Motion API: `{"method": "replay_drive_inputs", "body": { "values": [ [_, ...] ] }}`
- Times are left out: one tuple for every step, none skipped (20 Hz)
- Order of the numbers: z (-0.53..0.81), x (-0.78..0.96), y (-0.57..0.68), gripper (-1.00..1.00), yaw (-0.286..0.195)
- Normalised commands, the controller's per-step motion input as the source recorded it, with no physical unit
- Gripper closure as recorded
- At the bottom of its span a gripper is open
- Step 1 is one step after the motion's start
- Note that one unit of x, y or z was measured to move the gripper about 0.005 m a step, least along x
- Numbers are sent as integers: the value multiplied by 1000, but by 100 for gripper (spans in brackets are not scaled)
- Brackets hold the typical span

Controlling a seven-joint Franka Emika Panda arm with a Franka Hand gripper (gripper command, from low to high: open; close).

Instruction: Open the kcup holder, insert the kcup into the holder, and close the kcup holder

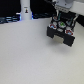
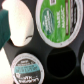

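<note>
Your gripper (image 1: 62, 18) is hanging low over the kcup holder (image 1: 61, 32), which is sitting near the far edge of the white table (image 1: 30, 57), toward the exterior view's right. The holder is showing as a black boxy unit with round slots on its top face, and the arm's pale body is covering part of it from above. You cannot tell from either picture whether the jaws are open or closed: the exterior view is too small and blurred, and the wrist view is showing only a blurred teal shape (image 2: 4, 25) at one border that may be a finger.

In the wrist view you are looking straight down onto the holder's pod slots. The kcup (image 2: 59, 21), with its round green top, is sitting in one slot and filling much of the picture. Just beside it a second pod with a paler teal-grey lid (image 2: 26, 67) is occupying another slot. An empty slot (image 2: 62, 64) is gaping dark between them, and another round opening (image 2: 19, 22) is showing pale.

At the far edge of the table, well apart from the holder toward the exterior view's left, a tall white bottle-shaped post (image 1: 25, 11) is standing upright against the dark background.
</note>
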Motion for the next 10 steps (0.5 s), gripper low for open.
{"method": "replay_drive_inputs", "body": {
  "values": [
    [286,440,-380,-100,96],
    [269,469,-386,-100,85],
    [243,500,-389,-100,76],
    [186,526,-371,-100,74],
    [126,580,-346,-100,63],
    [103,611,-343,-100,55],
    [86,634,-346,-100,48],
    [83,646,-349,-100,44],
    [86,649,-349,-100,43],
    [89,654,-357,-100,41]
  ]
}}
